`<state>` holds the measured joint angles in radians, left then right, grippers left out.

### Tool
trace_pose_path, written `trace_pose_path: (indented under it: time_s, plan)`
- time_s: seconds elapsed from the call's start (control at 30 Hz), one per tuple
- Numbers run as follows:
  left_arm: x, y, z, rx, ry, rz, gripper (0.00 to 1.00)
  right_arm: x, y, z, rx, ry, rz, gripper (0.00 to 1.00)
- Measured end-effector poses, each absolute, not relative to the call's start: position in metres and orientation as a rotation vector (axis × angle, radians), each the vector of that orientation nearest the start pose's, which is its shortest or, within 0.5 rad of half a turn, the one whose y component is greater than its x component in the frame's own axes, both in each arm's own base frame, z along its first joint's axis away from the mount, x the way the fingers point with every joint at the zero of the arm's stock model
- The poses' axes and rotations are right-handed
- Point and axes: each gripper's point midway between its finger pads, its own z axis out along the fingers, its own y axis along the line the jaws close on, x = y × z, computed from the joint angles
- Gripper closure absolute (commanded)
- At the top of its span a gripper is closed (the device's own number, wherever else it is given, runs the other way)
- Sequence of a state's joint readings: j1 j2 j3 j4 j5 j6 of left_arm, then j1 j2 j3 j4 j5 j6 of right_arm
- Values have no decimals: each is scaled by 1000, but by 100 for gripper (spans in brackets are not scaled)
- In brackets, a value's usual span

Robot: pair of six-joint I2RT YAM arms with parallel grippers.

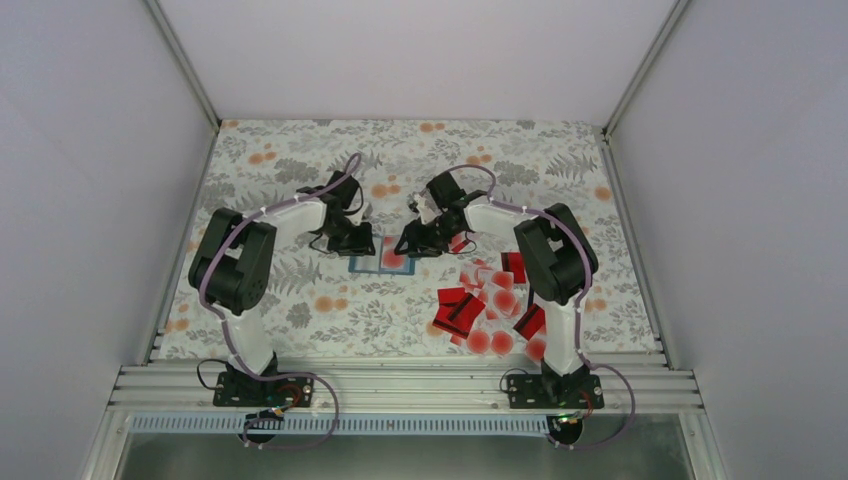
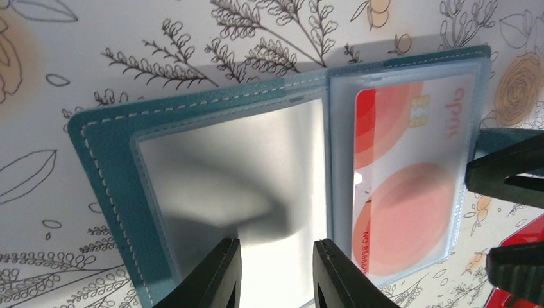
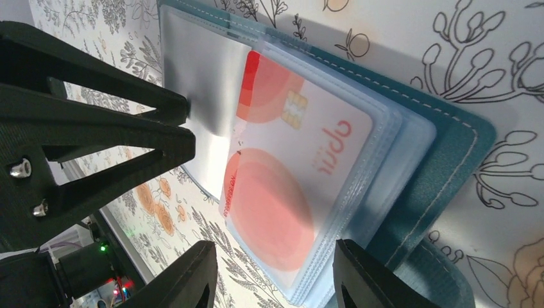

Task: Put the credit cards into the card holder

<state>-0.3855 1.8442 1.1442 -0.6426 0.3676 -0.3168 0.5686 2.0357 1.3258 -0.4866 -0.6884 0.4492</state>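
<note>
Pale walls (image 1: 90,150) close in a table laid with a flowered tablecloth (image 1: 300,160). The card holder (image 2: 109,167) lies opened flat near the middle of it, between the two arms. Its long axis runs left to right across the table and its spine runs front to back.

The left gripper (image 2: 277,276) stands with its jaws a narrow gap apart. Its tips are down on the empty clear sleeve (image 2: 231,167) of the left page, with nothing pinched between them.

The right gripper (image 3: 272,282) has its jaws about a card's width apart, astride the near end of the stacked sleeves on the right page. I cannot tell whether they squeeze the stack or only straddle it.

One pale card (image 2: 410,192) with a big red dot sits inside the top sleeve. Its long axis lies along the spine, and its chip end is at the top in the left wrist view.

The remaining credit cards (image 1: 490,300) lie in a loose heap on the cloth by the right arm, well apart from the holder.
</note>
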Motion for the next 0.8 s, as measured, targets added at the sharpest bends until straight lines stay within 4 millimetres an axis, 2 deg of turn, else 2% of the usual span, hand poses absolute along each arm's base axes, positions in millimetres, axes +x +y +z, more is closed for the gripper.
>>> trace_pose_path:
  time_s: [0.43,0.8]
  plan:
    - [331,-212,25,199,2988,-669,83,317,333,52,-390,2875,1207,54]
    - [334,-225,21,230,2999,-695,88,318,333,54,-393,2868,1217,55]
